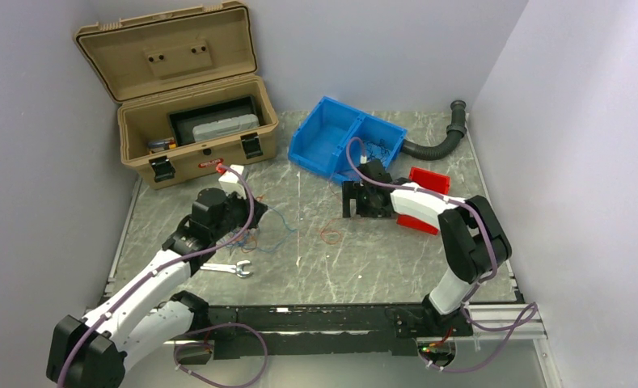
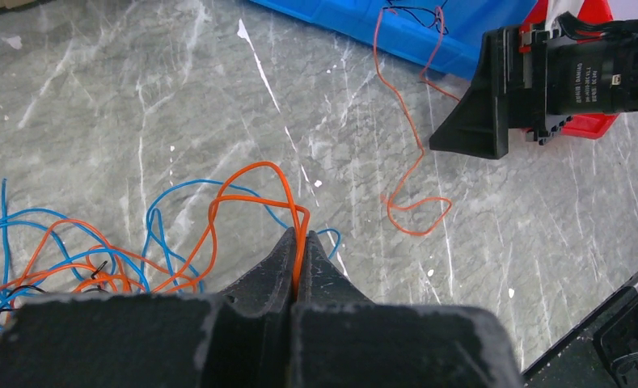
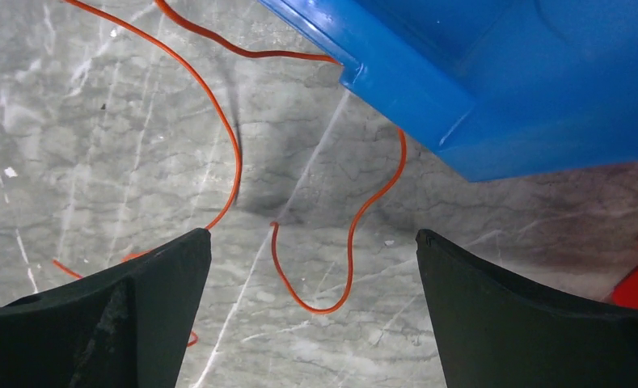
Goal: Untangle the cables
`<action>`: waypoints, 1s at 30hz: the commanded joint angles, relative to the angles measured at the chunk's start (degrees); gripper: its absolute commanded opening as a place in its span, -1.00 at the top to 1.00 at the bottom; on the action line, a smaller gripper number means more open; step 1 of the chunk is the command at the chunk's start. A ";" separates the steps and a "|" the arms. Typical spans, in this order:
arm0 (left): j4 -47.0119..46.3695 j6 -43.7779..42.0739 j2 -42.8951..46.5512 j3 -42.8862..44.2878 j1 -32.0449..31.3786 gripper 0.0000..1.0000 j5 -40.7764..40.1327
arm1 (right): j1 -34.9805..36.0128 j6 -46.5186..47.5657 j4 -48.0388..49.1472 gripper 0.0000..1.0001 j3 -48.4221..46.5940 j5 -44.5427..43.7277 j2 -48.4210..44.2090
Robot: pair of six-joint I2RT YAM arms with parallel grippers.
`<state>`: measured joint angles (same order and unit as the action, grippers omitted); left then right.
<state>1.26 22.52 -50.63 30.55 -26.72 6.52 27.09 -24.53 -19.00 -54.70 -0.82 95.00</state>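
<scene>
A small tangle of thin blue, orange and black cables (image 1: 255,234) lies on the grey table left of centre; it also shows in the left wrist view (image 2: 81,259). My left gripper (image 2: 301,238) is shut on one orange cable (image 2: 255,182) of that tangle, which loops up from between the fingertips. A separate red-orange cable (image 1: 329,232) lies loose near the middle and runs up to the blue bin (image 1: 344,141); it shows in both wrist views (image 2: 412,206) (image 3: 344,267). My right gripper (image 3: 313,242) is open above this loose cable, holding nothing.
An open tan case (image 1: 190,121) stands at the back left. The blue bin holds more thin wires (image 1: 380,149). A red bin (image 1: 427,182) sits by the right arm, a black corrugated hose (image 1: 441,137) at the back right, a wrench (image 1: 228,267) near the left arm.
</scene>
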 commanded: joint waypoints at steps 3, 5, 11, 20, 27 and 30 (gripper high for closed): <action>-1.70 -1.58 1.22 -0.24 -0.33 1.00 -0.74 | -1.48 0.63 4.81 -1.00 -0.88 5.49 1.25; -1.61 -1.61 0.87 -0.01 -0.34 1.00 -0.58 | -1.48 0.75 6.89 -1.00 -0.51 9.18 1.38; -1.83 -1.61 0.71 0.30 -0.35 1.00 -0.48 | -1.04 -0.09 7.52 -0.98 -2.16 11.22 2.72; -1.53 -1.77 1.01 0.13 -0.35 1.00 -0.78 | 6.83 1.02 -7.45 -0.88 -12.75 -9.98 11.85; -1.66 -1.96 1.35 -0.18 -0.35 1.00 -1.02 | 9.56 -0.49 -9.60 -0.38 -12.88 -14.18 13.01; -1.61 -1.96 1.39 -0.13 -0.32 1.00 -0.81 | 9.99 -0.99 -8.51 0.21 -11.54 -14.27 12.46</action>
<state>1.34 21.67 -50.33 30.46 -26.83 6.15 36.34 -24.43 -24.64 -66.59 -11.77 106.41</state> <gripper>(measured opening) 0.022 0.563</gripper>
